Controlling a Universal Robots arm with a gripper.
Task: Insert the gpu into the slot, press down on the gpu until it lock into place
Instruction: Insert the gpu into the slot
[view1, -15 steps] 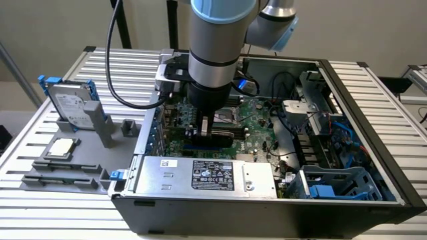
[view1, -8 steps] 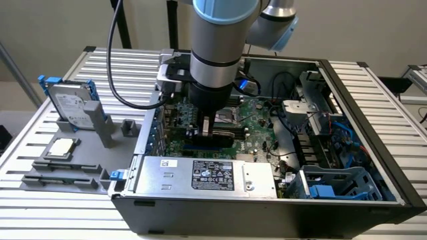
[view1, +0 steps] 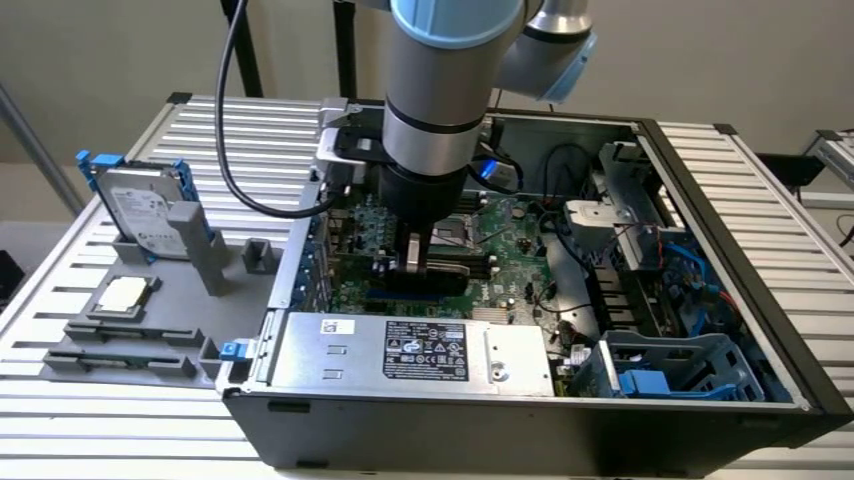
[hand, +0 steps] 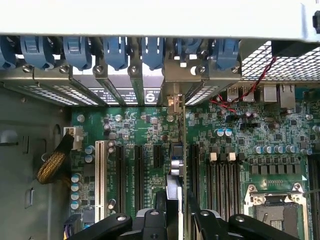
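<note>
One step is in hand, as we read it: insertion. The gripper (view1: 414, 262) is closed on the gpu (view1: 441, 280), its fingers (hand: 205, 222) pinching the card's upper edge from both sides. We take the power supply (view1: 414, 352) as our mark. The gpu stands on edge just beside the power supply, running along its long side. The slot (view1: 400, 297) shows as a blue strip between the power supply and the card's black face, right under the card's lower edge. We cannot tell whether that edge hangs just above the slot, touches it, or is partly in; the meeting line is hidden from us. In the wrist view the gpu (hand: 173, 187) is a thin line seen edge-on, running from the gripper to its bracket (hand: 174, 102), which sits in line with the blanking plates (hand: 112, 82). We see nothing that proves a lock, so we judge the pressing step undone. To our mind the next move calls for a straight push toward the motherboard (view1: 514, 225), with the card kept upright and matched to the slot along its whole length, and the bracket free to slide between its neighbours. Any tilt would load one end of the connector first, and the thin edge gives the fingers little to bear on.
</note>
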